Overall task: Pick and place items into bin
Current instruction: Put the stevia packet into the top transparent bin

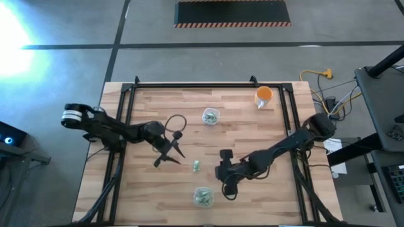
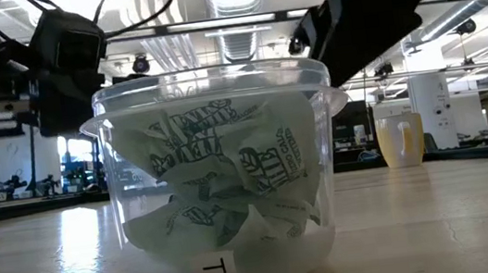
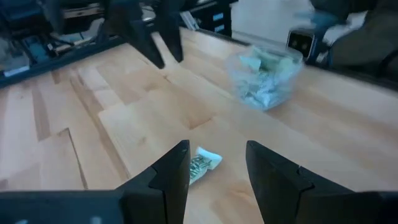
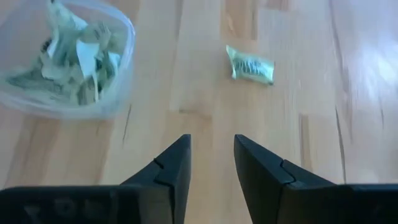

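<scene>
Two clear plastic tubs and a single loose wrapped piece tell how the job stands. Farthest left, the left gripper (image 1: 169, 155) hangs over the wooden table (image 1: 145, 189), its two fingers spread and nothing between them. Its wrist view looks straight past those fingers at the loose green-and-white wrapped piece (image 3: 203, 163), which lies flat on the wood just beyond the fingertips. That line-up suggests the arm is set for a pick, though it has not yet touched the wrapper.

Moving right, the same wrapped piece (image 1: 196, 166) lies alone near the table's middle, between the two arms and apart from both tubs. Beyond it, toward the far edge, stands one tub (image 1: 210, 116) with pale wrappers inside, likely the supply. Nearer the front edge stands the second tub (image 1: 202, 197), the probable bin; the low view shows it packed with crumpled green-and-white wrappers (image 2: 231, 185), so many pieces already lie inside.

Just right of that bin, the right gripper (image 1: 228, 186) hovers above bare wood. Its wrist view shows the fingers parted by a narrow gap and holding nothing, with the bin (image 4: 62, 59) off to one side and the loose piece (image 4: 250, 65) ahead. Placed so close to the bin with empty jaws, it looks to be at the drop-off end of its cycle.

Far right, near the back corner, an orange cup (image 1: 263, 96) stands clear of the work.
</scene>
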{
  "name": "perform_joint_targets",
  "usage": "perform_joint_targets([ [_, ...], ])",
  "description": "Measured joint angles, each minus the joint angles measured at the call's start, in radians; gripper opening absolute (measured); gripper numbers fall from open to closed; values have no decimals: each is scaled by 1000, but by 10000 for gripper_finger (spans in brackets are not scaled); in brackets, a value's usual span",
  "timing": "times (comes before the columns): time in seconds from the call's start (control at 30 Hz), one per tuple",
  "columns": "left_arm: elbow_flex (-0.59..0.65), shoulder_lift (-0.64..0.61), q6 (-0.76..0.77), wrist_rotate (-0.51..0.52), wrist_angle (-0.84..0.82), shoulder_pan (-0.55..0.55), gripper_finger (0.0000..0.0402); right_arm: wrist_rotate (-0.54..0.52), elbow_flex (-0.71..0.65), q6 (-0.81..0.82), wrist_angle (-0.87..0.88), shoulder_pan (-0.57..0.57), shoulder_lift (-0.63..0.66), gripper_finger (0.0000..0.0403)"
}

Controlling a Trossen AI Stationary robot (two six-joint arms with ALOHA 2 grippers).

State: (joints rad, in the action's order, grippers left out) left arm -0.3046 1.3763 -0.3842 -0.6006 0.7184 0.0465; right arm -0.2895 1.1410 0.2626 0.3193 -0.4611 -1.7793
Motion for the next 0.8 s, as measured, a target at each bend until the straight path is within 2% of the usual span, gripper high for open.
perform_joint_targets([
  [0.23,-23,108,-78,112,92,-113,140,-13,-28,27,17,-6,27,109],
  [0.47,-90,206,-147,309,77,-208,140,-54,-68,53,12,-15,68,109],
  [0.63,-175,238,-132,364,-76,-224,140,-54,-76,59,7,-19,72,106],
  [0.73,-237,244,-99,367,-204,-224,140,-54,-77,58,4,-19,72,107],
  [0.8,-265,256,-94,367,-226,-224,140,-54,-79,59,3,-19,72,106],
])
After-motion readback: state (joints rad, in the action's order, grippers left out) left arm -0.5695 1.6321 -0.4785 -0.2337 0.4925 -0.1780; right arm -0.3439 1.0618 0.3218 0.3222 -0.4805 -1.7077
